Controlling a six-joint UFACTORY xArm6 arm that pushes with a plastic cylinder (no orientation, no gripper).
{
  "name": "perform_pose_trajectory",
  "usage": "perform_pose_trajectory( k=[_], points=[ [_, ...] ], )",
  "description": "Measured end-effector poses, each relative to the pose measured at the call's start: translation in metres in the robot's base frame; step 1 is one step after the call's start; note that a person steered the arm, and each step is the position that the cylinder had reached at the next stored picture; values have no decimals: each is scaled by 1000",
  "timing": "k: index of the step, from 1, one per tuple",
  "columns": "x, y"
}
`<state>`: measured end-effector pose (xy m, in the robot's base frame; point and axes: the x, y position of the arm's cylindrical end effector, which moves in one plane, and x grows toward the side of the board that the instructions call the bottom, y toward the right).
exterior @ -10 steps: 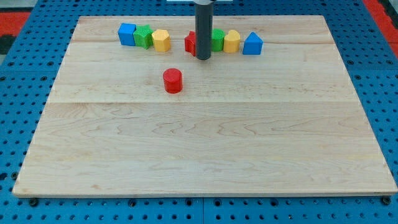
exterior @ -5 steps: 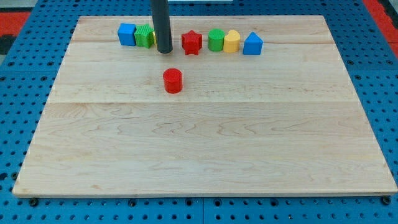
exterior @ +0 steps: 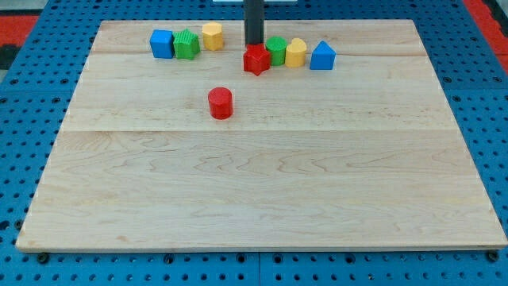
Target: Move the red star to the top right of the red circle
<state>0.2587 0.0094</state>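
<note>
my tip (exterior: 254, 45): touching the top edge of the red star, a bare rod (nothing to spread or pinch)
red star (exterior: 256, 59): just below the tip, glossy, points blunt
red circle (exterior: 221, 103): below-left of the tip, well apart from it
containers: wooden board (exterior: 262, 183) only, blocks lying on it

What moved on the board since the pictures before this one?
My tip swung from the view's left back to just above the red star, touching it. The red star slid slightly toward the view's bottom right. The yellow block on the left was pushed up, toward the view's top. The green star turned and shifted slightly. The red circle, blue cube and the rest stayed put.
</note>
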Motion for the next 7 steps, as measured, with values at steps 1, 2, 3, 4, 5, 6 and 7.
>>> perform_pose_trajectory(
  k=[1,2,3,4,5,6,7],
  points=[
    [3,14],
    [19,-5],
    [45,-37],
    [73,-41],
    [73,-41],
    [73,-49],
    [73,-71]
  ],
)
